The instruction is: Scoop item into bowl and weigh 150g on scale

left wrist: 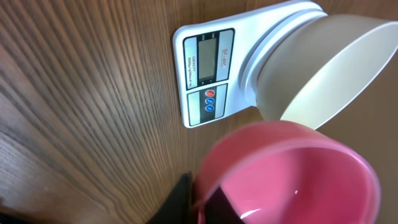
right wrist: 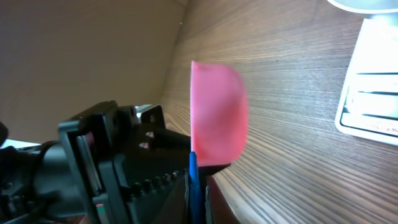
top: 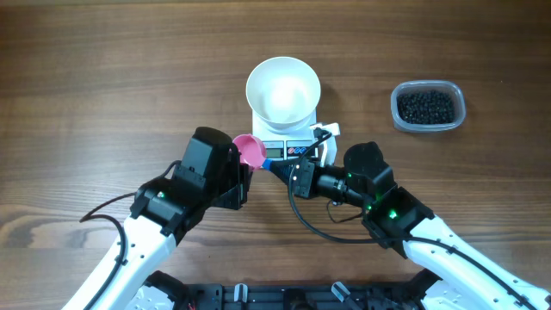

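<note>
I am clamping the pink scoop (top: 250, 151) by its handle in the right gripper (right wrist: 194, 193); the left gripper's (top: 244, 170) state I cannot tell. The bowl (top: 283, 93) is sitting empty on the scale (top: 274, 150); the beads (top: 425, 107) are lying unscooped in the far-right tub (top: 459, 96).

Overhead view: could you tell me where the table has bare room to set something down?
Free: the table left of the bowl; the gap between bowl and bead tub. Crowded: before the scale, where both arms meet at the pink scoop.
</note>
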`<action>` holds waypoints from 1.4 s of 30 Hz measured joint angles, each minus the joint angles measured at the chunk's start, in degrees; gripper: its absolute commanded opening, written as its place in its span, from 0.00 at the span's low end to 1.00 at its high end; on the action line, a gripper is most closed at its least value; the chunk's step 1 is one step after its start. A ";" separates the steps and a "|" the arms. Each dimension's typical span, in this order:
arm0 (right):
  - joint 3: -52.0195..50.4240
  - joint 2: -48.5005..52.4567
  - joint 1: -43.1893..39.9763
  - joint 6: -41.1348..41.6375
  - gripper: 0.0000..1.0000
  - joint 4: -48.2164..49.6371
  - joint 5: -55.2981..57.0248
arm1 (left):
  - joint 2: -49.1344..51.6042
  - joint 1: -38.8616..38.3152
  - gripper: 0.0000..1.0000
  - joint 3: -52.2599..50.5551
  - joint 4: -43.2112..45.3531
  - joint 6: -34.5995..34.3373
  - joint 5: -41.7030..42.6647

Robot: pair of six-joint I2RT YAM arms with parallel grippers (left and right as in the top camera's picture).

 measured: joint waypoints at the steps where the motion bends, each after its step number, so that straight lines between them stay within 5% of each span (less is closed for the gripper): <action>1: 0.00 0.00 0.00 -0.22 0.05 0.70 -0.04 | 0.00 -0.02 0.29 0.00 -0.02 -0.42 0.07; 4: 0.00 0.00 0.00 -1.51 0.05 0.94 -0.02 | 0.00 -0.02 0.49 0.00 -0.17 0.09 0.09; 7: 0.00 0.00 0.00 -3.56 0.05 1.11 -0.02 | -0.17 0.00 0.79 0.00 0.02 -0.24 0.17; 12: 0.09 -1.16 -2.62 -6.29 0.05 -3.10 -0.31 | -3.41 1.07 0.89 -0.02 1.36 0.85 0.28; 24: 19.50 -15.28 -12.41 -25.90 0.04 -51.74 11.74 | -14.03 10.38 0.99 -0.02 2.99 21.79 0.24; 34: 27.02 -15.93 -13.86 -37.81 0.04 -60.89 37.83 | -11.37 10.58 1.00 -0.02 -5.44 25.64 -1.31; 39: 30.27 -13.66 -20.17 -38.82 0.04 -64.06 40.89 | -9.07 10.58 1.00 -0.02 -5.68 27.61 -1.31; 42: 35.95 -8.37 -25.90 -39.56 0.04 -70.14 39.93 | -8.79 10.58 1.00 -0.02 -1.60 34.71 -1.29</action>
